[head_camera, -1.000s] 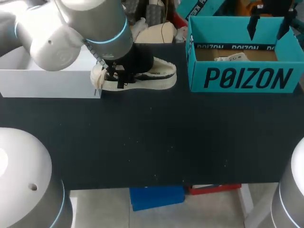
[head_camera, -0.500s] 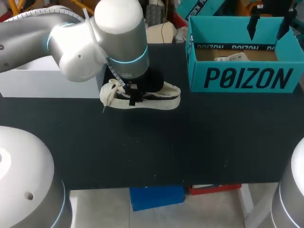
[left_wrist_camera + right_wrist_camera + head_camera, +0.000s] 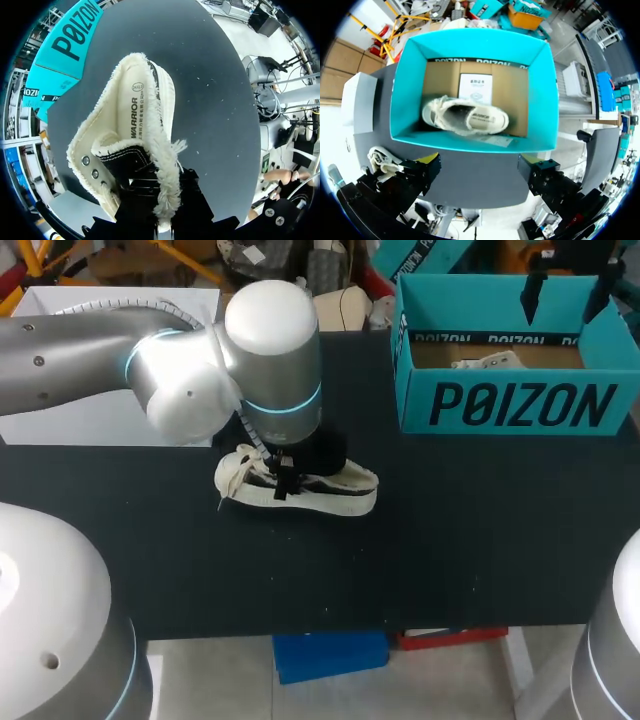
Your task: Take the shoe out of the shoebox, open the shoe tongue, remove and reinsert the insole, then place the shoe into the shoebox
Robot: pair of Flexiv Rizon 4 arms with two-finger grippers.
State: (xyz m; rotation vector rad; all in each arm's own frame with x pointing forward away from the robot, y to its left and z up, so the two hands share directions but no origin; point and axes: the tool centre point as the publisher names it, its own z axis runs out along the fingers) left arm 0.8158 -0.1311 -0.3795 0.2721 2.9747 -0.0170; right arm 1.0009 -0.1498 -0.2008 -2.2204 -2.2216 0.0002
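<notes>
A cream shoe [image 3: 325, 495] with a frayed collar and a black tongue sits low over the black table, left of the teal shoebox [image 3: 515, 405]. I cannot tell whether its sole touches the table. My left gripper [image 3: 285, 472] is shut on it. In the left wrist view the left gripper [image 3: 167, 220] pinches the frayed collar of the shoe [image 3: 135, 130] beside the tongue. My right gripper [image 3: 567, 285] hangs open above the shoebox. In the right wrist view the right gripper [image 3: 482, 172] is over the shoebox [image 3: 540, 100], which holds a second cream shoe [image 3: 465, 116].
A white box [image 3: 100, 410] stands at the table's back left, behind my left arm. A white card [image 3: 475, 87] lies in the shoebox beside the second shoe. Bare black table [image 3: 400, 560] stretches in front of the held shoe.
My left arm has lowered the shoe towards the table. The right gripper has stayed above the shoebox.
</notes>
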